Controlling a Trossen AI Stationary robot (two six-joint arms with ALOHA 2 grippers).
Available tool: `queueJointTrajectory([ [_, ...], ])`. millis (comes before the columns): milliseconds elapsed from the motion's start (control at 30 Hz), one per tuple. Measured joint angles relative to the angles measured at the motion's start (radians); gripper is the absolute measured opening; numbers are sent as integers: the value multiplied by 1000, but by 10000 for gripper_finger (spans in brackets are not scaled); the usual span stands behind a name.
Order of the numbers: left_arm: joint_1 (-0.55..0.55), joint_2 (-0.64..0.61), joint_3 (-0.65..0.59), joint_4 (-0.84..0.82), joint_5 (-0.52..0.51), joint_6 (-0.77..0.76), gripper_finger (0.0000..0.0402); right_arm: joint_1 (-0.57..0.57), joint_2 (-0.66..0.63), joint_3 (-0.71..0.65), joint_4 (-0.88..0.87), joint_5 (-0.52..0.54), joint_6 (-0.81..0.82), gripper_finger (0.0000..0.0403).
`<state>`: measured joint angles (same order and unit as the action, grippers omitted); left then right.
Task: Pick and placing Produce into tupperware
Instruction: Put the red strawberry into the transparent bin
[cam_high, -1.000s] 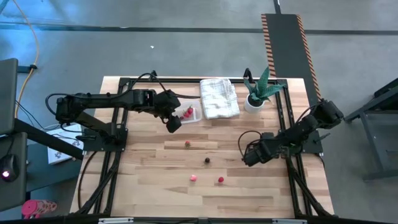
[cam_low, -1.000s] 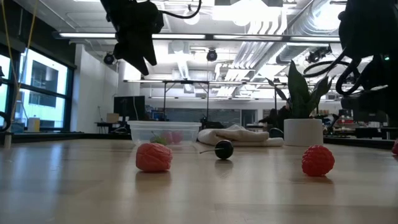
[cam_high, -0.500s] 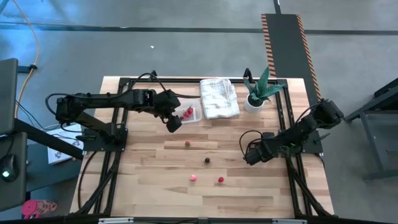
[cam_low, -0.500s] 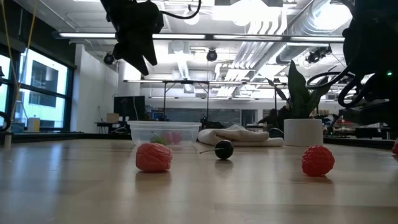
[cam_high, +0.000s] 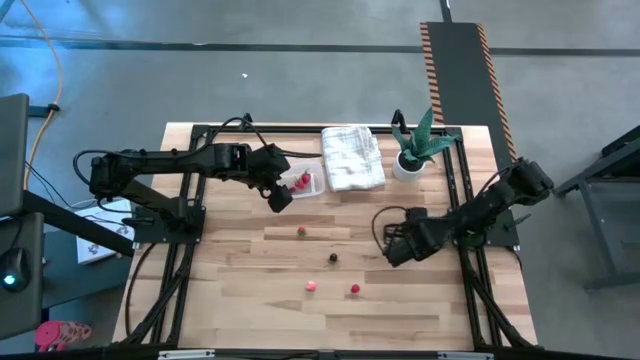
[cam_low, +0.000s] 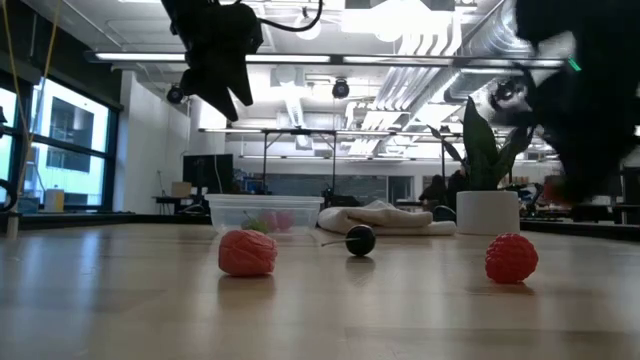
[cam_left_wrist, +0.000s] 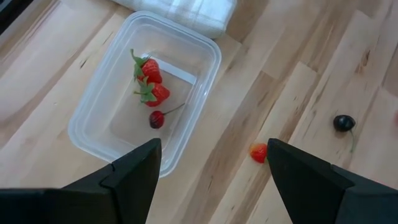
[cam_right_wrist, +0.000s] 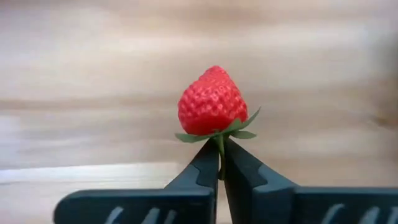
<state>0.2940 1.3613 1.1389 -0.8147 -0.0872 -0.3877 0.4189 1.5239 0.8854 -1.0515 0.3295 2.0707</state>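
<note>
The clear tupperware (cam_left_wrist: 146, 106) stands at the table's far middle (cam_high: 303, 184), holding two strawberries (cam_left_wrist: 151, 82) and a dark cherry (cam_left_wrist: 155, 119). My left gripper (cam_left_wrist: 212, 146) hangs open above its near edge (cam_high: 278, 197). Loose produce lies mid-table: a red piece (cam_high: 300, 232), a dark cherry (cam_high: 333, 258), a pink piece (cam_high: 311, 285) and a red one (cam_high: 354, 289). My right gripper (cam_right_wrist: 219, 168) is right of them (cam_high: 392, 250), shut on a red strawberry (cam_right_wrist: 211, 102). My right gripper pinches the strawberry's green stem (cam_right_wrist: 219, 144) between its two fingertips, just below the leaves. The fingers reach in from the table's right side. The berry stands out beyond the fingertips, its pointed end away from them. It is clear of the table.
A folded white towel (cam_high: 352, 158) lies right of the tub and a potted green plant (cam_high: 415, 150) stands at the far right. Black frame rails (cam_high: 462, 200) run along the table's edges. Bare wood lies along the near edge.
My right gripper has shut on the strawberry's stem and shifted a little toward the table's left. The left arm and the loose pieces have kept still.
</note>
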Motion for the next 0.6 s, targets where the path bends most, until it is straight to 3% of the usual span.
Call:
queueJointTrajectory([
  [133, 0, 0, 0, -14, -9, -10, 282, -58, -1, 155, 5, 210, -171, 1],
  [300, 0, 0, 0, -98, -34, -43, 282, -195, -1, 314, 89, 304, -568, 1],
  [433, 0, 0, 0, -228, -64, -101, 282, -334, -1, 368, 266, 277, -971, 0],
  [600, -16, -27, 0, -354, -109, -185, 282, -518, 1, 340, 518, 34, -1291, 0],
])
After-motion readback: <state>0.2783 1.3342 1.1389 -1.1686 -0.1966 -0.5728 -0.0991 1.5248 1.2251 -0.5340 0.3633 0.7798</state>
